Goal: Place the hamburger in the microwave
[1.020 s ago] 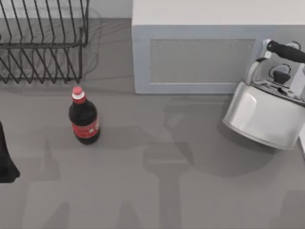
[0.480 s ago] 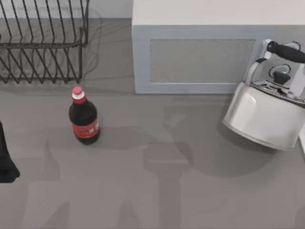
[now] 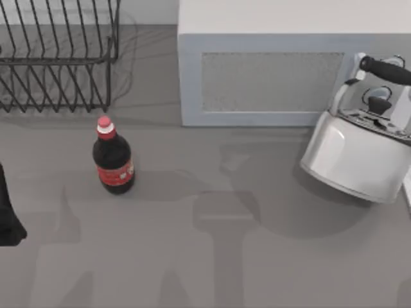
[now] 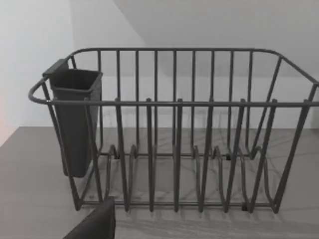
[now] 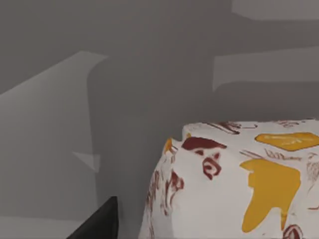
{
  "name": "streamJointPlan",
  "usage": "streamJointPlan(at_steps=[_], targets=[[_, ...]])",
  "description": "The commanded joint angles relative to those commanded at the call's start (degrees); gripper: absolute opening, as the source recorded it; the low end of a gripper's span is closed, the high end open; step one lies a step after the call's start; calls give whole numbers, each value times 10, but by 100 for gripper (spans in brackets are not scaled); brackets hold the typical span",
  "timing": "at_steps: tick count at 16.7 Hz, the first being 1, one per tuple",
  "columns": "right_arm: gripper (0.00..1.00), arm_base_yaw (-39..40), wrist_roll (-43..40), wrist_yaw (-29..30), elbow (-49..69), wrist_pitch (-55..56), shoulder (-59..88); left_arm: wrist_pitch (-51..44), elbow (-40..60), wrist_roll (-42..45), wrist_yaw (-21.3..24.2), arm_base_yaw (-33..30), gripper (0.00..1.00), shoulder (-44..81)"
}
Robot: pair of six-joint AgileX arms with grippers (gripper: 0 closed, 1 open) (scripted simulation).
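The microwave [image 3: 270,77] is a large white box at the table's back, its pale blue-grey door with a speckled window shut. The hamburger [image 5: 234,184] shows in the right wrist view as a bundle in white wrapping printed with red and yellow shapes, lying on the grey table close below the camera. A dark edge of my right gripper [image 5: 99,221] juts in beside it. My left arm [image 3: 8,218] is a black shape at the table's left edge. In the left wrist view a dark edge of my left gripper [image 4: 97,224] faces the wire rack.
A black wire rack [image 3: 58,58] with a dark cup holder [image 4: 75,119] stands at the back left. A cola bottle [image 3: 113,157] with a red cap stands left of centre. A shiny steel kettle [image 3: 359,141] with a black handle sits at the right, in front of the microwave's right end.
The shadows along the table's near edge have shifted slightly. The bottle, kettle, rack and microwave stand where they were.
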Motion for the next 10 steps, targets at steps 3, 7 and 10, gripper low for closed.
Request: streamJointPlan(at_steps=[3, 7, 10], targets=[[55, 0, 0, 0, 0, 0, 0, 0, 0, 0, 0, 0, 100, 0], [25, 0, 0, 0, 0, 0, 0, 0, 0, 0, 0, 0, 100, 0], [2, 0, 0, 0, 0, 0, 0, 0, 0, 0, 0, 0, 100, 0]])
